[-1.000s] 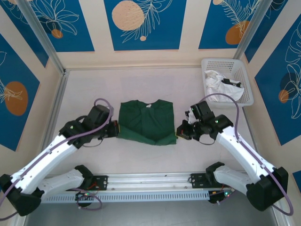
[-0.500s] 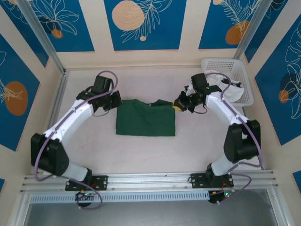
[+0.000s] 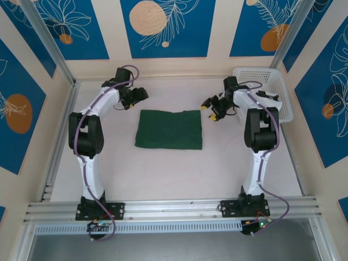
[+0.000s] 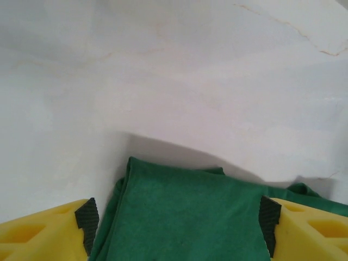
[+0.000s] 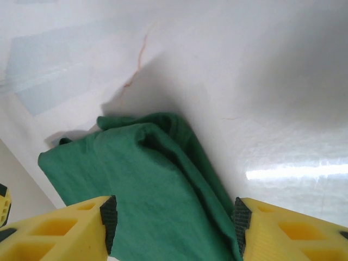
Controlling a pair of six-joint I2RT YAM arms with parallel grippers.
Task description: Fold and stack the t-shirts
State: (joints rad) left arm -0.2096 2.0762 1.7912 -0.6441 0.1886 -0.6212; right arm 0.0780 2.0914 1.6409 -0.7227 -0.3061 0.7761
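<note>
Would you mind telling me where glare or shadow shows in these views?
Right wrist: a bright glare streak on the table, dark shadow beyond the green t-shirt. Left wrist: soft shadow behind the shirt's far edge. Top external: even light, sharp.

green t-shirt [image 3: 169, 129] occupies the desk [image 3: 163, 174] centre. basket [image 3: 261, 70] blocks the far right corner. left arm [image 3: 86, 136] and right arm [image 3: 260, 130] run along the side edges. the near-edge strip between them is passable.
</note>
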